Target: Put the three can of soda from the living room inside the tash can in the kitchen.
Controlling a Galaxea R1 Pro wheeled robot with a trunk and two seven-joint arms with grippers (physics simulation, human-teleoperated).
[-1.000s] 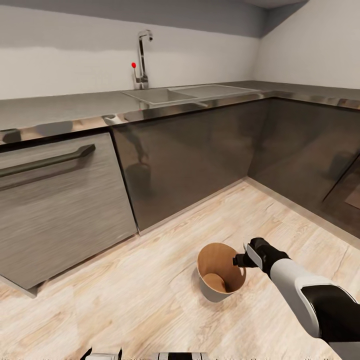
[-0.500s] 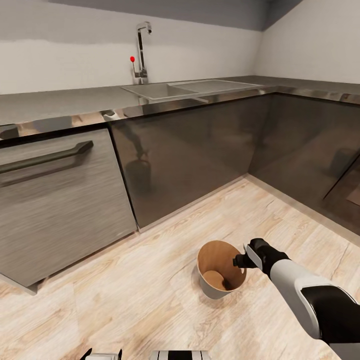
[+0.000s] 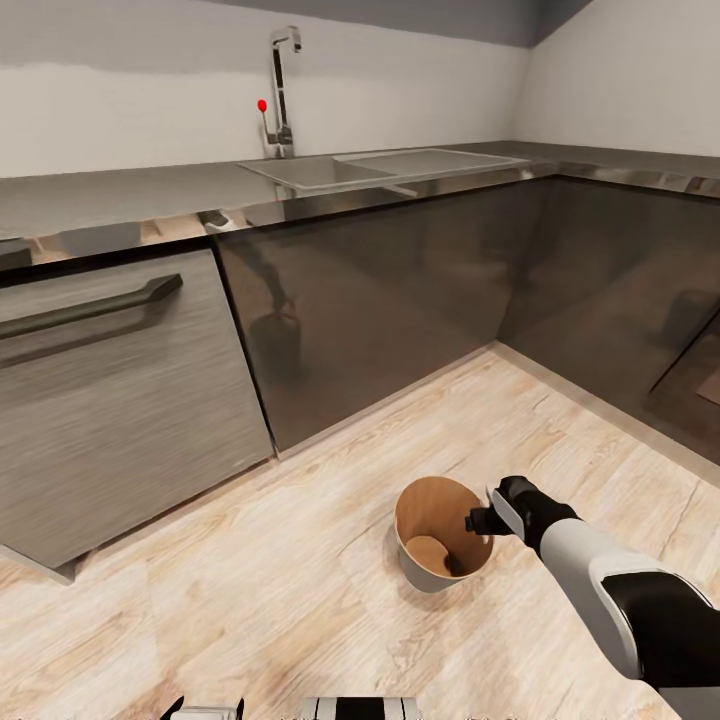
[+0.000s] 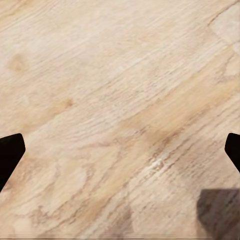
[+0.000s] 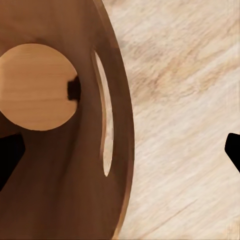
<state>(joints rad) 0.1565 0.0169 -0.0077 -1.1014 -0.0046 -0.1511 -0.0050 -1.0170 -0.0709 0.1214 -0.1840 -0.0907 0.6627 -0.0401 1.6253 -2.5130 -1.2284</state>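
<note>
Tash can [image 3: 440,545] on floor [image 3: 300,590], before cabinets [image 3: 370,300]

One trash can [image 3: 441,545]; one tap [image 3: 279,90]

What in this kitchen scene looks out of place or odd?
The bin stands upright on the wood floor, its inside showing a bare wooden bottom and no cans, with the right gripper at its rim. Otherwise nothing stands out.
</note>
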